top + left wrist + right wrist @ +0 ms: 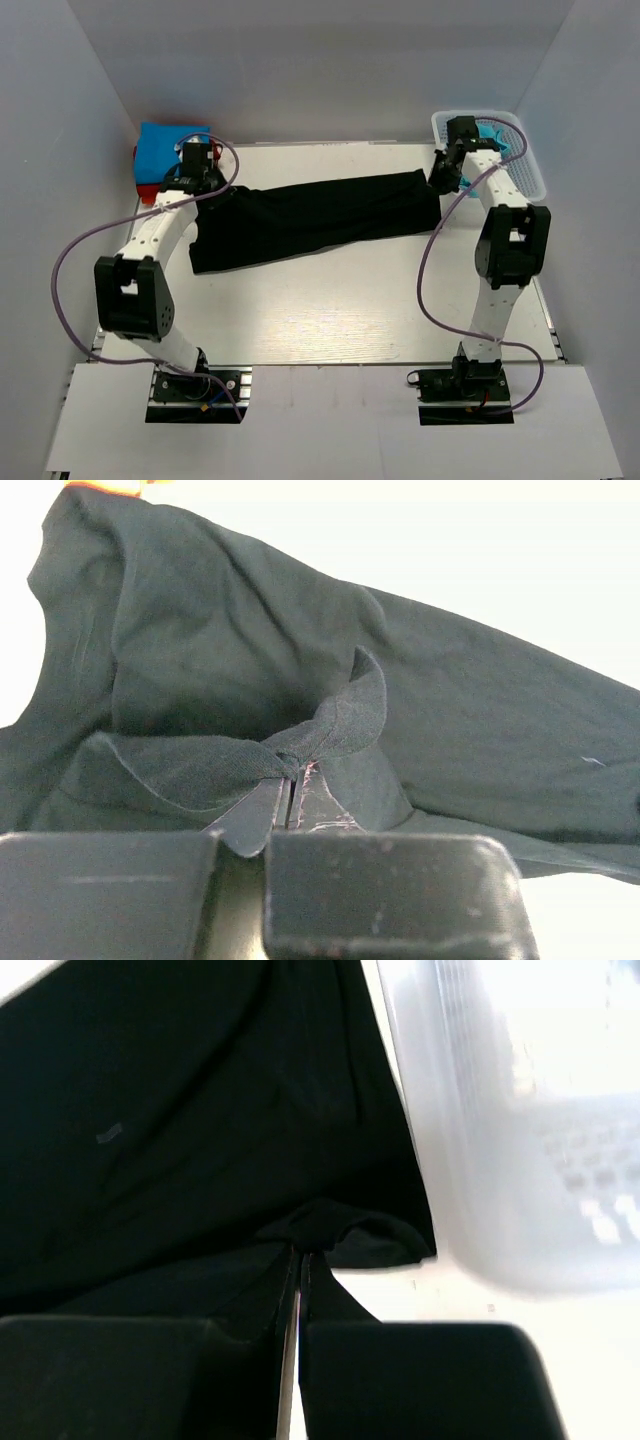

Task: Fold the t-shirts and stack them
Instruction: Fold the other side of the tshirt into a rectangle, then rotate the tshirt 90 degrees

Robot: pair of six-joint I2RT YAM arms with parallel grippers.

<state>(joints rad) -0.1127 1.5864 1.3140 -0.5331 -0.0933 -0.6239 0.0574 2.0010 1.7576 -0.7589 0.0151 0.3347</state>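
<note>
A black t-shirt [310,220] lies stretched left to right across the white table, folded lengthwise. My left gripper [200,185] is shut on its left end; in the left wrist view the cloth [240,660] bunches at the closed fingertips [292,775]. My right gripper [440,178] is shut on the shirt's right end; the right wrist view shows a pinched fold [330,1225] of the shirt at the jaws [302,1252]. A folded bright blue t-shirt [165,150] lies on a red one [146,190] at the back left. A turquoise t-shirt [492,135] sits in the basket.
A white lattice basket [530,170] stands at the back right, close to my right gripper; it also shows blurred in the right wrist view [520,1140]. Grey walls close in the table on three sides. Bare table [330,310] lies in front of the shirt.
</note>
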